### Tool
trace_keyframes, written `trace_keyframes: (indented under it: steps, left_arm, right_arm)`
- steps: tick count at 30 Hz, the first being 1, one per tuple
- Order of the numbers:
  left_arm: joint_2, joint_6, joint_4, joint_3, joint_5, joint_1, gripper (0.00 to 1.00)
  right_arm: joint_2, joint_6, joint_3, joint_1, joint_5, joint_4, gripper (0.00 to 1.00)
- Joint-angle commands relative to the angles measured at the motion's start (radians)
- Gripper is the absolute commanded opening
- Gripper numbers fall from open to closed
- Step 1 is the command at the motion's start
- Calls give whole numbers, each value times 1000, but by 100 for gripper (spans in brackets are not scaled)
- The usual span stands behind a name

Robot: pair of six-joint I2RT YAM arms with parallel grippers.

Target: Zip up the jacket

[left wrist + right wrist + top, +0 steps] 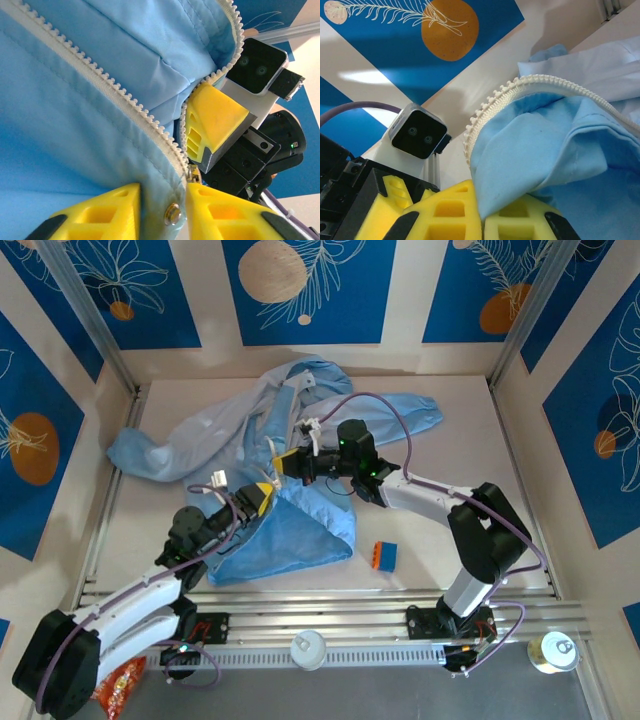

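Nearest me, my left gripper (162, 212) has its blocky yellow plastic fingers (122, 195) closing around the bottom hem of the thin light-blue fabric hooded jacket (300, 535), right beside a small round metal snap (173, 214). From there the pale whitish zipper (100, 85) runs away as a row of tiny knobbly teeth, its two edges unjoined. A little farther on, my right gripper (482, 215) pinches a smooth fold of the same cloth below the curving zipper edge. The jacket lies crumpled mid-table, hood and sleeves sprawled toward the far wall. A small blue-and-orange block (384, 556) sits just right of the hem, not touching. In the left wrist view, the right gripper's black body blocks what lies beyond.
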Motion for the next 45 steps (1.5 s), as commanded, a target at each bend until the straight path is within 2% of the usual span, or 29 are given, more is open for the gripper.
trace_keyframes:
  steps: [1, 5, 15, 20, 25, 27, 30, 35, 39, 45]
  left_arm:
    - [-8, 27, 60, 23, 33, -13, 23]
    - [-33, 48, 27, 22, 35, -12, 0]
    - [-209, 186, -448, 76, 103, -15, 0]
    - [-206, 255, -597, 99, 155, -17, 0]
    - [-188, 292, -692, 92, 156, -18, 0]
    - [-188, 301, -720, 89, 154, -19, 0]
    - [-192, 326, -793, 96, 148, -19, 0]
    - [-167, 351, -858, 104, 184, -19, 0]
    - [-158, 360, -891, 112, 196, -19, 0]
    - [-155, 400, -986, 155, 194, -19, 0]
  right_arm:
    - [1, -13, 9, 10, 5, 21, 0]
    - [1, -17, 12, 10, 11, 3, 0]
    - [18, -24, 31, 23, 29, -72, 0]
    - [48, 0, 33, 23, 25, -87, 3]
    - [77, 5, 18, 28, 20, -99, 6]
    - [82, 21, -5, 28, 23, -83, 11]
    - [77, 29, -30, 28, 38, -83, 24]
    - [36, -30, -46, 18, 68, -146, 41]
    - [-24, -132, -54, 12, 116, -234, 46]
    - [-106, -251, -55, -5, 118, -367, 49]
